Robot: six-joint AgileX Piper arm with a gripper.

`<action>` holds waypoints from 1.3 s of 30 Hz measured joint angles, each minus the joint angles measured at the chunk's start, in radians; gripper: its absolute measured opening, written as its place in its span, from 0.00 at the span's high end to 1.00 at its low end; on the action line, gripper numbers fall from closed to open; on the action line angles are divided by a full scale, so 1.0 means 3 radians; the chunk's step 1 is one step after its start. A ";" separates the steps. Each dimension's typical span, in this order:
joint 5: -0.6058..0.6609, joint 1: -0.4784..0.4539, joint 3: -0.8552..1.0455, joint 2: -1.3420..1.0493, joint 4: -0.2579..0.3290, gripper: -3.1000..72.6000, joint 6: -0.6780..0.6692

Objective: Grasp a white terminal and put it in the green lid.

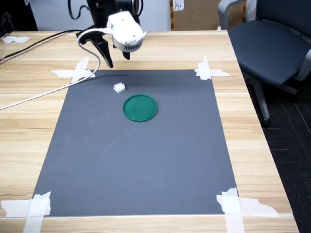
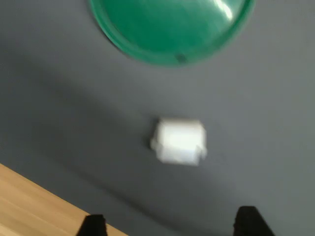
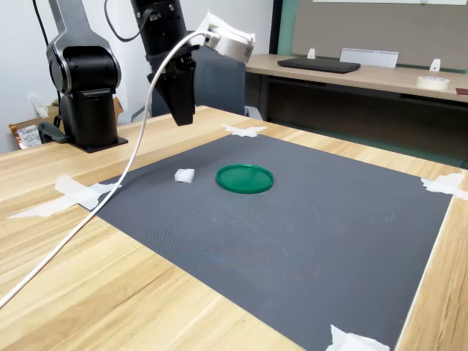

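Approach step, by the look of it: gripper (image 1: 111, 60) raised above the far edge of the dark mat (image 1: 146, 160), jaws spread and empty, two dark tips visible at the border of the wrist view with a clear gap between them. Nothing held yet.

White terminal (image 1: 119, 88) resting on the mat near its far edge, toward the first exterior view's left corner, just beside the green lid (image 1: 140, 108) but apart from it, with a strip of bare mat between. Lid empty, flat on the mat, a little nearer the mat's middle. Same pair in the second exterior view: terminal (image 3: 184, 175) to the second exterior view's left of the lid (image 3: 244, 178). Wrist view blurred, terminal (image 2: 178, 140) roughly centred ahead of the tips, lid (image 2: 172, 29) beyond it.

Next move, as a judgement: descend with jaws kept wide, straddle the small block, close on opposite flat faces. Small piece, easily nudged aside by an off-centre tip. Then a short carry to the lid.
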 joint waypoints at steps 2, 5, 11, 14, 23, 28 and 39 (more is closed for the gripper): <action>-0.0024 0.0000 0.0000 0.0004 -0.0102 0.29 0.0032; -0.0063 0.0000 0.0000 0.0015 -0.0133 0.29 0.0044; -0.0063 0.0000 0.0000 0.0131 -0.0162 0.29 0.0044; -0.0063 0.0000 0.0000 0.0205 -0.0172 0.29 0.0044; -0.0172 0.0000 0.0179 0.0298 -0.0175 0.29 -0.0049; -0.0249 0.0000 0.0243 0.0298 -0.0174 0.29 -0.0097; -0.0345 0.0000 0.0243 0.0438 -0.0161 0.29 -0.0163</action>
